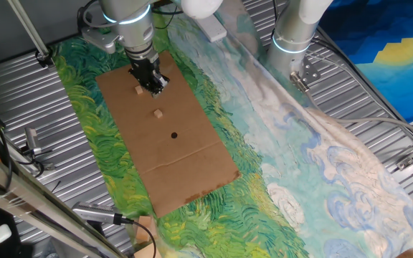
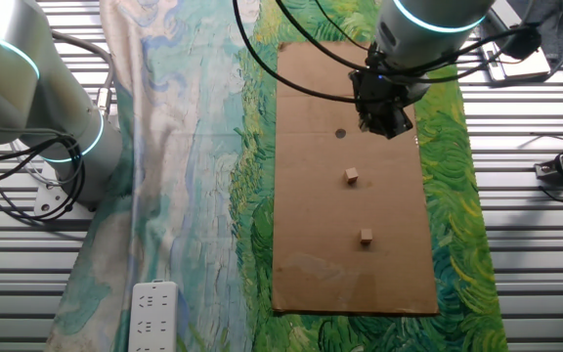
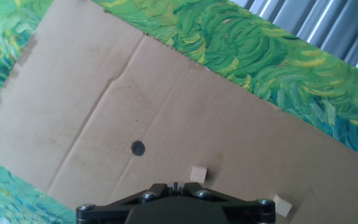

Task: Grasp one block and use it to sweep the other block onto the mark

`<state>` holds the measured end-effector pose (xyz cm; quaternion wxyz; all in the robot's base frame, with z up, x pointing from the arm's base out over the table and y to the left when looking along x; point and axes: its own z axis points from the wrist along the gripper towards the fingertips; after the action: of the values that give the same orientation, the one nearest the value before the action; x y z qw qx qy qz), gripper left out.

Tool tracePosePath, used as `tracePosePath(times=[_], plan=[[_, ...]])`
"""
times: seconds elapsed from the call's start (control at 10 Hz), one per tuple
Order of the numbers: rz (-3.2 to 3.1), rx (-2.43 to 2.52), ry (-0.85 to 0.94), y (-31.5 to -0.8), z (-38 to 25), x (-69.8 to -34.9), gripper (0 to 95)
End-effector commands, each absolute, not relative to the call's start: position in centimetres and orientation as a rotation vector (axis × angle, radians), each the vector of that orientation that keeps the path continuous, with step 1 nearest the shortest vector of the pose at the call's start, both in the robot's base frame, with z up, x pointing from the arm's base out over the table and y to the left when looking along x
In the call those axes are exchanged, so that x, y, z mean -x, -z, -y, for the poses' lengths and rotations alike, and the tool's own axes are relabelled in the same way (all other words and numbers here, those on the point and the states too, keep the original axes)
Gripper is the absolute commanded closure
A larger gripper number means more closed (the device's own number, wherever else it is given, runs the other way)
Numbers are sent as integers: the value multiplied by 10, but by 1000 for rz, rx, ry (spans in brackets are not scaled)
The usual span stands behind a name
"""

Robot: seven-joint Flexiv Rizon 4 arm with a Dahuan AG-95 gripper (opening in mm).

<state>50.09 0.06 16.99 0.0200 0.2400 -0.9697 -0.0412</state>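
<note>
The pincer (image 1: 155,84) hangs above the cardboard sheet (image 1: 192,168), with nothing between its fingers and touching neither block. It stands closed; in both fixed views the fingers merge into one dark shape, and the hand view shows the black fingertips together at the bottom centre.

Two small tan blocks lie on the cardboard, apart from each other. In one fixed view the first block (image 1: 139,89) sits just beside the pincer, and the second block (image 1: 158,113) lies between it and the mark (image 1: 174,135), a small black dot near the middle of the sheet. The other fixed view shows the same line-up: mark (image 2: 339,134), then second block (image 2: 351,175), then first block (image 2: 366,235). In the hand view the mark (image 3: 138,148) lies well clear of both blocks.

The cardboard rests on a painted green and blue cloth (image 1: 292,172) spread over the worktop.
</note>
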Motion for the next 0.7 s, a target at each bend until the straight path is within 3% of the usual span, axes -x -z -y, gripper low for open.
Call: tracePosePath(times=[0.1, 0.7], plan=[[3005, -756, 125, -170, 0, -500, 950], [2983, -837, 109, -170, 0, -500, 950]])
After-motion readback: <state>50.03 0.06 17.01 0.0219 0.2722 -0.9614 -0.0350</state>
